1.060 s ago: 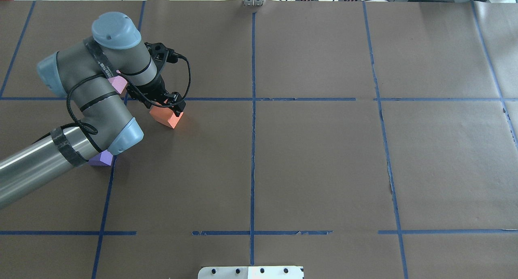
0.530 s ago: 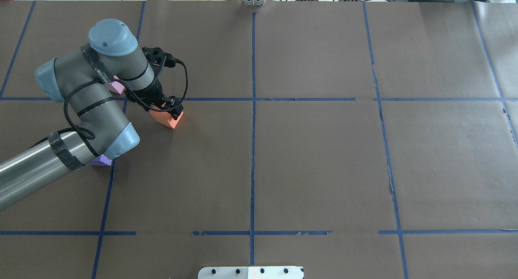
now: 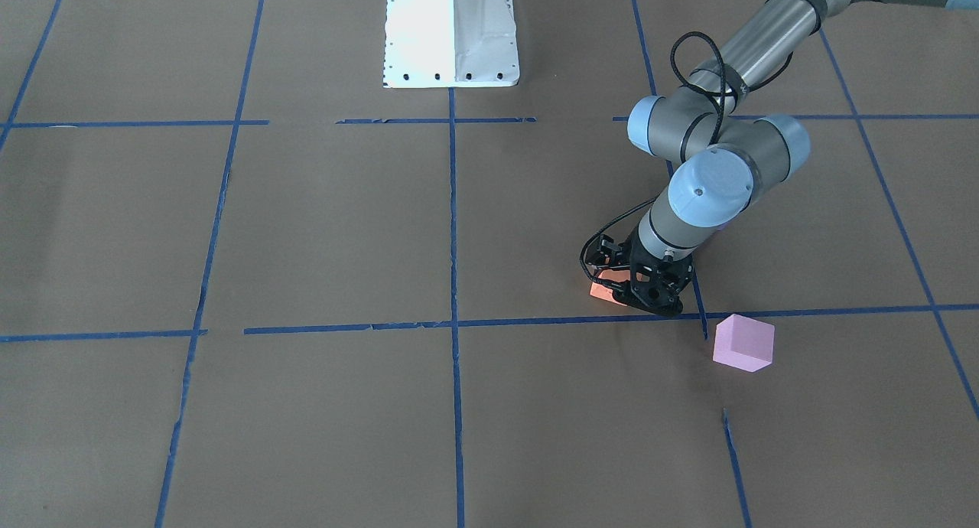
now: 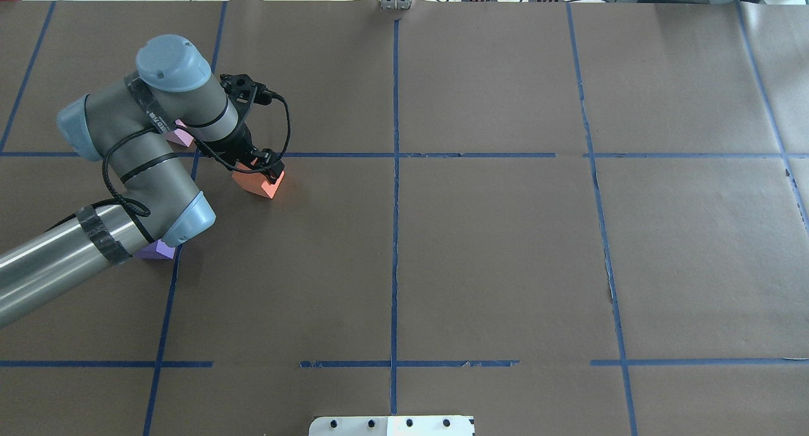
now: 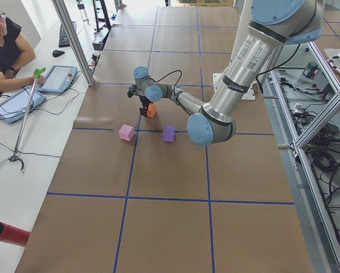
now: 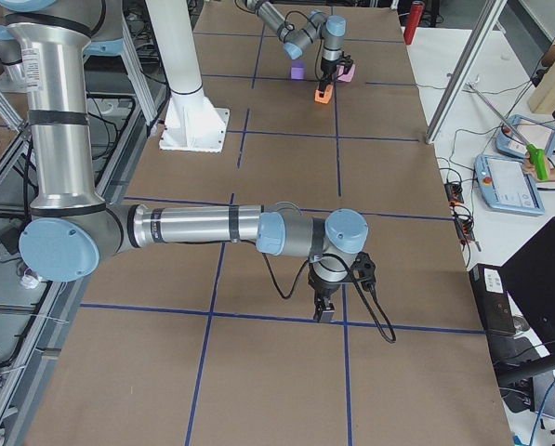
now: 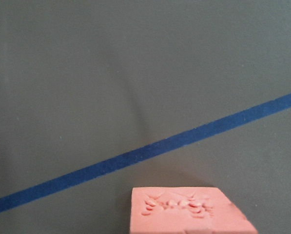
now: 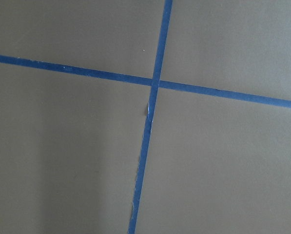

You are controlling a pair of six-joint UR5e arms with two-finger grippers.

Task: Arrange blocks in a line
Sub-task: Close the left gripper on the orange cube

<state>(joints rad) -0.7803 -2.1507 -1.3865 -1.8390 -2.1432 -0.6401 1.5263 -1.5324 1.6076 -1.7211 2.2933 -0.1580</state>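
My left gripper [image 4: 261, 169] is open around the orange block [image 4: 256, 183], low over the brown table just on the near side of a blue tape line. The block fills the bottom edge of the left wrist view [image 7: 189, 212]. The pale pink block [image 3: 743, 343] sits on the table to the gripper's left, mostly hidden by the arm in the overhead view [image 4: 181, 136]. The dark purple block [image 4: 157, 251] lies nearer the robot, partly under the left forearm. My right gripper [image 6: 325, 311] hangs low over a tape crossing, far from the blocks; I cannot tell whether it is open.
Blue tape lines [image 4: 395, 170] divide the brown paper table into squares. The white robot base [image 3: 450, 34] stands at the near edge. An operator [image 5: 4, 51] sits beyond the far edge with a tablet and a grabber stick.
My left gripper has come down a little over the orange block, and is still open. The pink and purple blocks have not moved.
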